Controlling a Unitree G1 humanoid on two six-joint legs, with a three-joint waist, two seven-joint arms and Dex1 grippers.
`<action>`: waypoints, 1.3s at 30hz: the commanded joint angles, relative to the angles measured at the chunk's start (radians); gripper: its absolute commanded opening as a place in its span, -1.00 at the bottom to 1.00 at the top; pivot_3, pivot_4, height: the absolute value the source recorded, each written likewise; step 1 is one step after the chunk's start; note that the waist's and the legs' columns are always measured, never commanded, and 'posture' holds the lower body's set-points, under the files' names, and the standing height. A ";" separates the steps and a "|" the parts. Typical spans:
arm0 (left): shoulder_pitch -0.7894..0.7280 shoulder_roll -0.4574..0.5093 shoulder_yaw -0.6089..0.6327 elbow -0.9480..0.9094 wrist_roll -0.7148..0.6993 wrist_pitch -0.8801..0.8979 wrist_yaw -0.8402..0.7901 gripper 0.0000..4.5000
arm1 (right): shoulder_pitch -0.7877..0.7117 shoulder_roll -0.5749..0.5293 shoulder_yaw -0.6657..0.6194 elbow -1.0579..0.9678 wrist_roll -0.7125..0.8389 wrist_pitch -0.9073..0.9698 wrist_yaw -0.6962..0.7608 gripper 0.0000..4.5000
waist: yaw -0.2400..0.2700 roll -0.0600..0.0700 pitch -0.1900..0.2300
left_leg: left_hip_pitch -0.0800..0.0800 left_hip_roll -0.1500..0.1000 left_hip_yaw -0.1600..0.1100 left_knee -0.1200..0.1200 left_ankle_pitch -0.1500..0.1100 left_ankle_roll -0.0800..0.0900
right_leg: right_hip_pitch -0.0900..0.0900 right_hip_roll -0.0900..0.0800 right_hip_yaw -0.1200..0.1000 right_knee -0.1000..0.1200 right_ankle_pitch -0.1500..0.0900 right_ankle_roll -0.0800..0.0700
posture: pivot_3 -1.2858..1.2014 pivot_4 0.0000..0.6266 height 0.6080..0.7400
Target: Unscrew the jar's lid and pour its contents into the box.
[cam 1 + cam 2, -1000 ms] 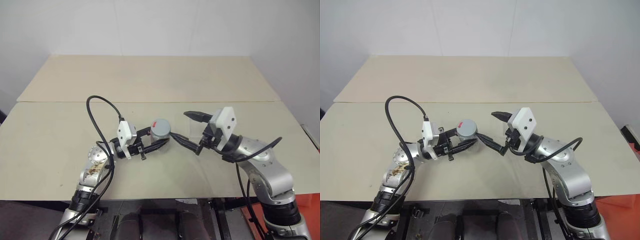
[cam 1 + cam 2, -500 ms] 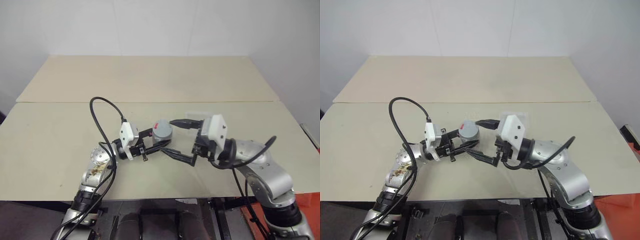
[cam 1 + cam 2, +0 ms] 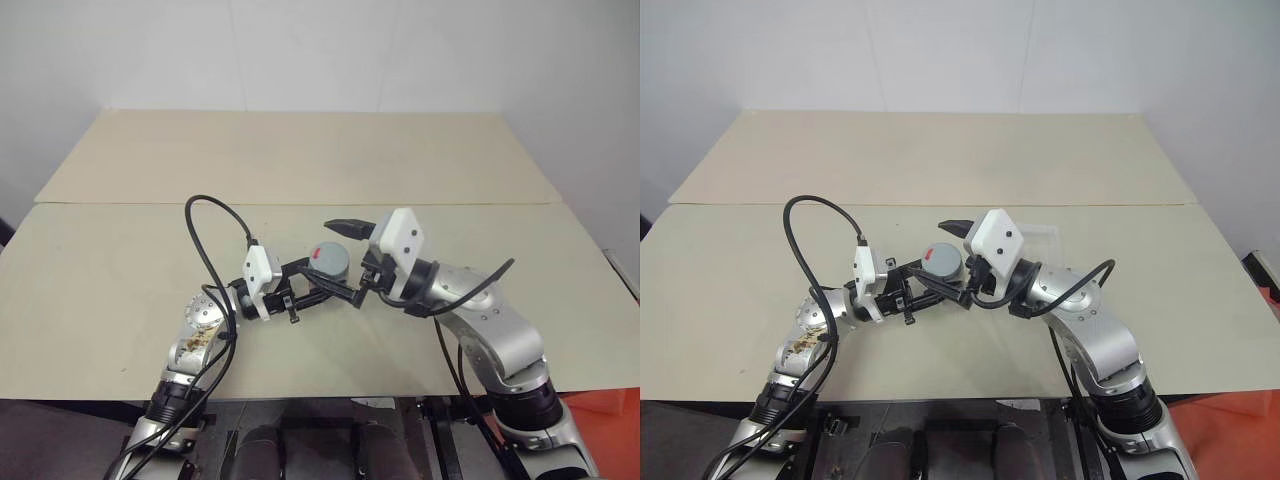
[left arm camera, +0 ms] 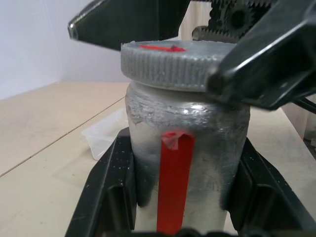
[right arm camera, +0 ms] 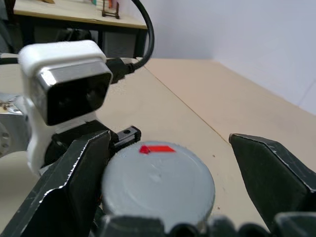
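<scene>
The jar (image 4: 185, 148) is held upright above the worktop (image 3: 120, 270), near its front middle, clamped between the two black fingers (image 4: 111, 187) of the left end effector (image 3: 318, 284), which is closed tightly on the jar's body. A red strip is seen running down the silvery side of the jar in the left wrist view. The lid (image 5: 158, 178) is seated on top of the jar, grey and ribbed around its rim, with a small red mark on its upper face.

The right end effector (image 3: 952, 262) is spread wide and is placed around the lid: one finger (image 5: 69, 190) is seen just beside one edge of the lid and the other finger (image 5: 269, 168) stands apart from the opposite edge, so the lid is bracketed but not gripped. Whether the nearer finger is touching the rim cannot be told.

The box (image 3: 1040, 238) of clear plastic is seen lying on the worktop behind the right arm, near the seam between the two boards. A black cable (image 3: 205, 235) is looped above the left arm.
</scene>
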 commanded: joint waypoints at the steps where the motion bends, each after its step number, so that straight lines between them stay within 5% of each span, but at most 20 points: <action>1: -0.003 -0.006 0.002 -0.035 -0.007 -0.031 0.001 -0.14 | -0.010 -0.001 -0.021 -0.025 -0.001 -0.012 -0.004 0.99 | 0.000 0.000 0.000 | 0.000 0.000 0.000 0.000 0.000 0.000 | 0.000 0.000 0.000 0.000 0.000 0.000 | 0.03 -0.52 1.00; 38: -0.009 0.000 0.012 0.010 -0.011 -0.065 -0.029 -0.14 | 0.080 -0.040 -0.074 -0.101 0.079 -0.025 0.044 0.99 | 0.000 0.000 0.000 | 0.000 0.000 0.000 0.000 0.000 0.000 | 0.000 0.000 0.000 0.000 0.000 0.000 | 0.03 -0.52 1.00; 39: -0.009 0.000 0.012 0.009 -0.011 -0.065 -0.029 -0.14 | 0.081 -0.039 -0.074 -0.101 0.080 -0.029 0.045 0.82 | 0.000 0.000 0.000 | 0.000 0.000 0.000 0.000 0.000 0.000 | 0.000 0.000 0.000 0.000 0.000 0.000 | 0.03 -0.52 1.00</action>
